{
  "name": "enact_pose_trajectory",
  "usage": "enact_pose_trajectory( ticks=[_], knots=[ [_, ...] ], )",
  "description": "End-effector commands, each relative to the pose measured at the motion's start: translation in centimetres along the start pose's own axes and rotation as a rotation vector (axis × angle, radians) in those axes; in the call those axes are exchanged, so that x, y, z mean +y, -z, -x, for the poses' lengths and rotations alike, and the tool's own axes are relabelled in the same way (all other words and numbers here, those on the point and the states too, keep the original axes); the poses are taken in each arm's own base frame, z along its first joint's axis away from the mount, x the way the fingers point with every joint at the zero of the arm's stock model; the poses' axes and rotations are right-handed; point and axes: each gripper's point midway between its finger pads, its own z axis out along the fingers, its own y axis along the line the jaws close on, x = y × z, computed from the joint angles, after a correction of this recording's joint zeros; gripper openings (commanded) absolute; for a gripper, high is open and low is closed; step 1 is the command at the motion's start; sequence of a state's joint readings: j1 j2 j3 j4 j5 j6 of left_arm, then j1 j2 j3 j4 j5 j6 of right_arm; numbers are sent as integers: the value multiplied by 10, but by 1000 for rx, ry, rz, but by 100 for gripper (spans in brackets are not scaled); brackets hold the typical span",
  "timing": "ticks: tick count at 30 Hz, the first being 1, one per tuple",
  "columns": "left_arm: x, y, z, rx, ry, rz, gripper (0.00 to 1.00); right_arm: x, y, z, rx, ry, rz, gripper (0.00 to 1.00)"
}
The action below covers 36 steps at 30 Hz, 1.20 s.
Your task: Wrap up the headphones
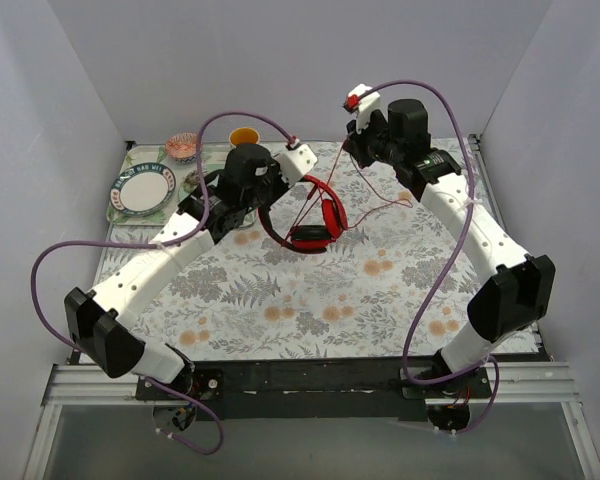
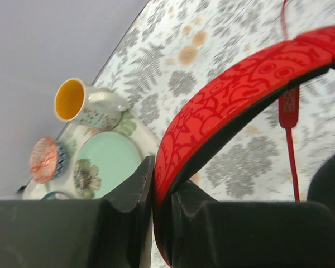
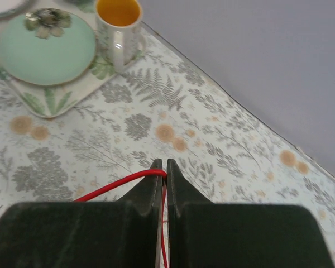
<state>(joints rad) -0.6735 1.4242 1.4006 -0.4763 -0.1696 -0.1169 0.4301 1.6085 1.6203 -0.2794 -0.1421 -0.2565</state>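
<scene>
The red headphones (image 1: 315,215) hang above the middle of the table, earcups low. My left gripper (image 1: 283,190) is shut on their black-and-red headband (image 2: 223,100), which runs up to the right in the left wrist view. The thin red cable (image 1: 355,185) stretches from the earcups up to my right gripper (image 1: 352,140), raised at the back. In the right wrist view the right gripper (image 3: 164,167) is shut on the cable (image 3: 117,183), which loops over the left fingertip and runs down between the jaws. A slack cable loop (image 1: 392,200) lies to the right.
A floral tray (image 1: 130,200) at the back left holds a striped plate (image 1: 143,187), a pink bowl (image 1: 183,146) and a yellow-lined mug (image 1: 244,137). Grey walls close the back and sides. Purple robot cables arch over both arms.
</scene>
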Motion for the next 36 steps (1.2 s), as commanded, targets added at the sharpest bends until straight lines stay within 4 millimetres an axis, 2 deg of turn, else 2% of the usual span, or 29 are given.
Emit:
enact_pose_trajectory(
  ticks=[1, 2, 3, 5, 6, 9, 13, 16, 21, 28, 32, 34, 35, 36],
  knots=[
    [-31, 70, 69, -153, 230, -322, 0, 22, 1, 38, -200, 33, 200, 1],
    [-26, 85, 97, -228, 260, -355, 0, 31, -1, 31, -219, 23, 241, 1],
    [-25, 92, 107, -242, 318, -370, 0, 47, 1, 26, -238, 17, 324, 1],
    [-17, 98, 122, -260, 366, -361, 0, 62, 8, 30, -305, 4, 385, 4],
    [-6, 98, 134, -271, 410, -327, 0, 80, 8, 18, -330, -17, 453, 7],
    [12, 95, 148, -277, 462, -264, 0, 104, 17, 17, -428, -39, 500, 16],
    [25, 93, 165, -324, 500, -230, 0, 127, 23, 11, -495, -79, 551, 28],
    [34, 97, 178, -354, 521, -210, 0, 136, 20, 3, -497, -101, 555, 34],
    [51, 108, 188, -408, 523, -151, 0, 131, 14, -24, -451, -144, 494, 36],
    [81, 129, 210, -518, 567, -55, 0, 143, -11, -96, -306, -216, 490, 38],
    [99, 136, 214, -548, 604, 26, 0, 147, -21, -130, -235, -263, 480, 37],
    [107, 136, 213, -551, 622, 65, 0, 150, -25, -149, -191, -291, 474, 30],
    [110, 135, 212, -550, 625, 81, 0, 150, -26, -155, -177, -300, 468, 24],
    [113, 131, 209, -545, 631, 96, 0, 151, -27, -162, -160, -311, 464, 11]
  ],
)
